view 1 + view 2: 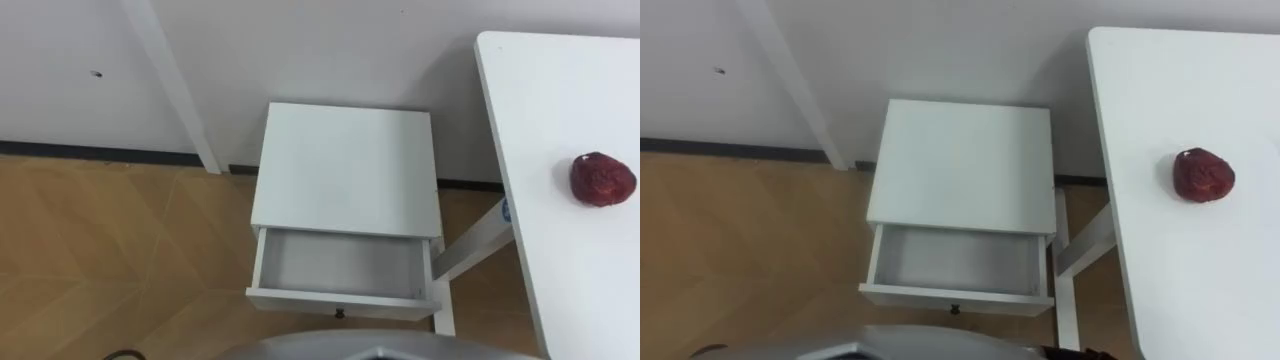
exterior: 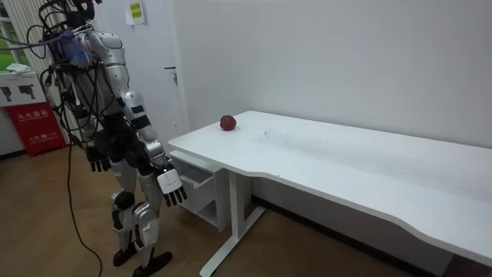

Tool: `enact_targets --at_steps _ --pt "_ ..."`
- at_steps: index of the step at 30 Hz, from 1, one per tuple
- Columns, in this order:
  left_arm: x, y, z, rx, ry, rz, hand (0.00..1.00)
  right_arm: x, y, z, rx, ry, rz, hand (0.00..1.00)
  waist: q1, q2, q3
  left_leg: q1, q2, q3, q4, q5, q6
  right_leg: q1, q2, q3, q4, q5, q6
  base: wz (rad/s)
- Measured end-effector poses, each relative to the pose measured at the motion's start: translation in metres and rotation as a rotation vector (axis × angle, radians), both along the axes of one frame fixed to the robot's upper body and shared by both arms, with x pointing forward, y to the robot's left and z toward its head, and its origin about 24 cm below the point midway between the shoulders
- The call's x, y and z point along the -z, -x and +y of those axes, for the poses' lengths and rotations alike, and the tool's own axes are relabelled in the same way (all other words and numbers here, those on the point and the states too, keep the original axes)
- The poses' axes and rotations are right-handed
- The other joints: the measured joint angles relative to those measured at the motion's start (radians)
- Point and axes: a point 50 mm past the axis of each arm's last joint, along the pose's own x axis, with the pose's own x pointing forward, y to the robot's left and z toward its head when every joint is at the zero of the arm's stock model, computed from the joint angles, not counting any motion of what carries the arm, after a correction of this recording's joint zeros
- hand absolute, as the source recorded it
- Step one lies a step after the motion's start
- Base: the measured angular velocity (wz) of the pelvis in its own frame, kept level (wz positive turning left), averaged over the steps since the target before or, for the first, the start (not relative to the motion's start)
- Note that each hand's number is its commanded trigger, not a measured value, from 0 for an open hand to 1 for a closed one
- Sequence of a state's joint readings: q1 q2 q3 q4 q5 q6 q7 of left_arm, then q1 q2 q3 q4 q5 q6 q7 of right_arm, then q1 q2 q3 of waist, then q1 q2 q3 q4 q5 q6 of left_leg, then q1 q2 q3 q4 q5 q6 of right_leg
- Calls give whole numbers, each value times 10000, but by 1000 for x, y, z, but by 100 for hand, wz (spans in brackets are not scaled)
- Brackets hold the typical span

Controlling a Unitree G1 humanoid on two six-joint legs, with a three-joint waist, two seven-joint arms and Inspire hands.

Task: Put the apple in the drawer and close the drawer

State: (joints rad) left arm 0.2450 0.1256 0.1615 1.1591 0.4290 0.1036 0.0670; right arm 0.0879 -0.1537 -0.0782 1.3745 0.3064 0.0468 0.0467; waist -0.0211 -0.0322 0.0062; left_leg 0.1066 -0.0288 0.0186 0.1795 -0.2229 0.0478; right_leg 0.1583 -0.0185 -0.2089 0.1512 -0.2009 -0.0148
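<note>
Red apple (image 1: 603, 179) lies on the white tabletop (image 1: 560, 90), close to the corner nearest the wall and the cabinet. It sits alone there and is well apart from both hands.

Cabinet (image 1: 345, 165): low and white, standing against the wall (image 1: 320, 50) just beside the end of the tabletop. Its drawer (image 1: 340, 301) is pulled out toward the robot. The drawer's pale floor shows from side wall to side wall. A small dark knob (image 1: 340, 313) sits at the middle of the front panel. The wooden floor (image 1: 110, 250) runs in front of the cabinet and to its left.

Position: in the room view the robot stands upright on the floor, in front of the cabinet and at the end of the tabletop, with both arms down at its sides.

Right hand (image 2: 171, 187): hangs low beside the thigh on the tabletop side, below the level of the tabletop's edge. Its fingers are straight and spread wide. It holds nothing and touches nothing.

Left hand (image 2: 98, 159): hangs at the robot's other side, toward the room view's left. Its fingers are loosely extended downward and hold nothing.

Task state: the apple is on the tabletop, not in the drawer, and the drawer stands open.
</note>
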Motion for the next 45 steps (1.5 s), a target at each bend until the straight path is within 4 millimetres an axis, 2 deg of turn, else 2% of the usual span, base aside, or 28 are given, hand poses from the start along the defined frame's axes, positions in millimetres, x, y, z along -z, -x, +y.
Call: enact_targets --at_steps 5,7,8,11,17,19,20,22,23,25,26,28,31,36,38,41,43,45 --pt "1 -1 -3 155 259 50 0 0 -1 0 -194 35 -54 0 8 46 7 -9 7 53 -6 -1 0 -24 -8 30 5 0 0 -2" --pt "1 -7 -5 392 342 -10 0 0 -2 0 -260 51 -85 0 25 112 -26 -56 10 67 -2 -1 1 -71 -3 63 18 0 0 -4" --pt "2 -10 -5 482 382 -70 0 0 -3 0 -274 69 -122 0 21 92 -12 -106 17 109 -4 0 0 -149 -14 111 41 4 -7 -6" --pt "2 -13 -6 486 383 -122 0 0 -2 0 443 89 -215 0 -1 123 -21 -125 22 97 24 0 0 -157 -47 80 38 10 -13 -2" --pt "1 -16 -1 96 187 -338 0 0 9 0 4664 -195 -786 0 -294 166 8 -149 10 150 -10 -2 3 -173 -43 99 11 12 -10 0" --pt "-1 -12 3 -351 -65 -445 0 -1 15 -6 7245 -60 -1234 0 -394 182 -2 -110 20 204 -3 -2 3 -171 14 146 17 12 -10 -7" --pt "-1 -12 5 -499 -150 -522 0 -2 16 -8 7998 -4 -1394 0 -433 184 -2 -107 22 213 -3 -2 3 -170 15 156 16 12 -10 -3" --pt "-3 -7 10 -862 -484 -621 0 -5 14 -18 10689 167 -2183 0 -703 199 -13 -111 20 226 -26 -3 4 -178 8 154 18 11 -9 0" --pt "-3 -7 11 -909 -568 -647 0 -6 14 -20 11225 215 -2343 0 -773 201 -14 -114 19 227 -23 -3 5 -181 8 153 24 11 -9 -3" --pt "-4 -7 13 -1020 -764 -697 0 -7 13 -26 12855 350 -2716 0 -858 213 -29 -130 26 277 -27 -3 5 -226 7 171 41 11 -9 -7" --pt "-4 -7 14 -1031 -835 -728 0 -8 12 -29 13665 434 -2862 0 -875 167 -71 -154 30 309 -12 -3 5 -263 6 162 67 11 -9 -6" --pt "-5 -12 15 -997 -882 -922 0 -10 8 -34 14867 538 -3220 0 -925 142 -99 -269 30 308 85 -2 6 -372 -5 166 132 11 -9 0" --pt "-5 -13 16 -979 -920 -994 0 -11 -1 -37 16028 476 -3472 0 -928 87 -117 -274 42 356 93 -2 7 -402 8 298 170 10 -10 -4" --pt "-6 -16 18 -940 -973 -1080 0 -19 -20 -49 16712 446 -4167 0 -927 44 -157 -470 41 404 205 1 11 -583 -44 346 180 12 -7 0" --pt "-7 -14 20 -924 -1028 -1051 0 -22 -22 -55 17198 591 -4298 0 -957 8 -170 -499 22 407 254 2 11 -574 -65 273 173 11 -4 9" --pt "-9 -14 23 -861 -1306 -1261 0 -27 -31 -62 17880 751 -4284 0 -1132 -95 -161 -543 11 418 252 3 13 -602 -60 264 172 6 4 4" --pt "-10 -15 25 -815 -1373 -1366 0 -33 -36 -70 18192 961 -4525 0 -1118 -107 -154 -542 17 475 245 3 14 -614 -15 296 177 7 5 -5" --pt "-12 -19 27 -774 -1511 -1611 0 -44 -41 -84 18689 1315 -4874 0 -1162 -113 -127 -556 14 474 232 4 15 -641 -15 311 196 10 11 0"
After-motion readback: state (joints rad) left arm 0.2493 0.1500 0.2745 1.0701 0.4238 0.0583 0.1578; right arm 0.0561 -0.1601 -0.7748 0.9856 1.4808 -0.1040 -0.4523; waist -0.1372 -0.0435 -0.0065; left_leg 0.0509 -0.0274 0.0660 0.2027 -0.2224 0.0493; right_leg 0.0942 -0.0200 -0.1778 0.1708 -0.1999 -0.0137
